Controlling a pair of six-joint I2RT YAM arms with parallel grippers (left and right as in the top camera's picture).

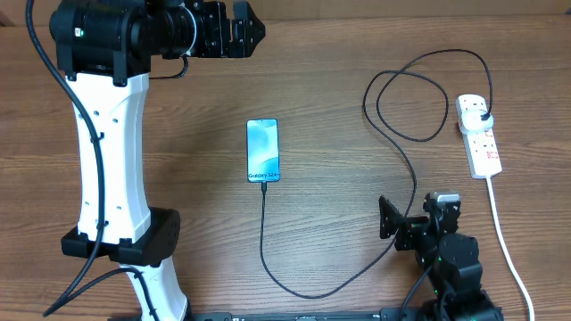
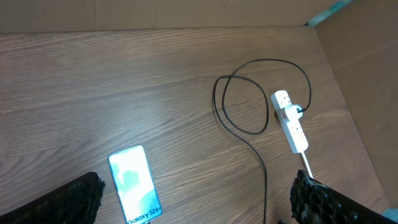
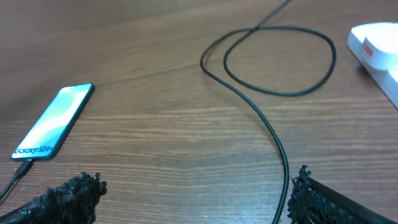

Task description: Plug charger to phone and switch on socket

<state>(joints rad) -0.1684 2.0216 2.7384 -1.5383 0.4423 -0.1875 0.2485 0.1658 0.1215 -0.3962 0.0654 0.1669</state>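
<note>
Socket [image 1: 479, 134], its long axis running away from the robot, lies ahead-right of the nearer right claw [image 1: 413, 216], which gapes wide and empty.

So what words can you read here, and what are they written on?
"Galaxy S24+": along the bottom edge of the phone screen.
Red markings on the socket: too small to read.
No other writing shows in any view.
</note>
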